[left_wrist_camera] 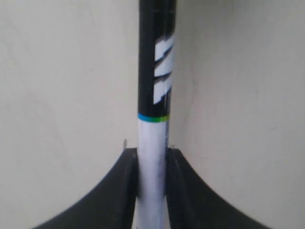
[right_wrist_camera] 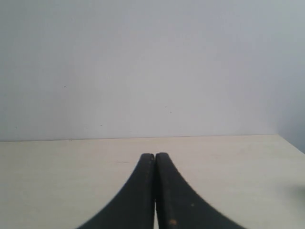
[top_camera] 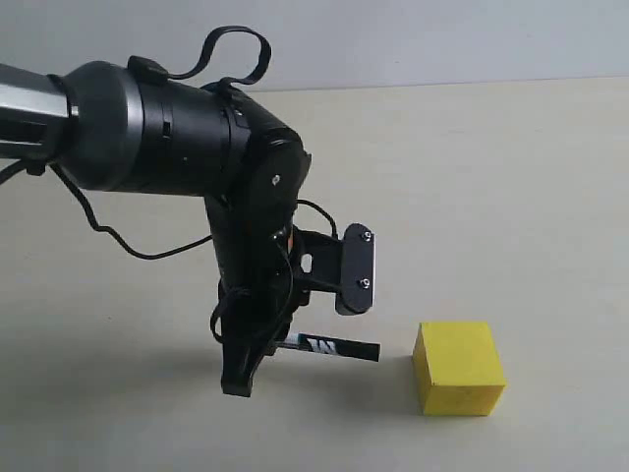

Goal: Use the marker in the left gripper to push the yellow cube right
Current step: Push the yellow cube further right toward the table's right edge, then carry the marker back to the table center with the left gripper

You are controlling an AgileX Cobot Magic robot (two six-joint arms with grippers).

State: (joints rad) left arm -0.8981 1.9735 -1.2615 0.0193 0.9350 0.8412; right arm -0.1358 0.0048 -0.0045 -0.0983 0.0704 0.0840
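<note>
My left pincer is clenched on the white barrel of the marker. In the left wrist view both fingers press against the barrel, and the black lettered half juts out beyond them. In the exterior view the marker lies nearly level at lower centre, low over the desk, its black end pointing toward the yellow cube. The cube rests on the desk at lower right, near the marker's end but apart from it. My right pincer is clenched, its fingers pressed flat against each other.
</note>
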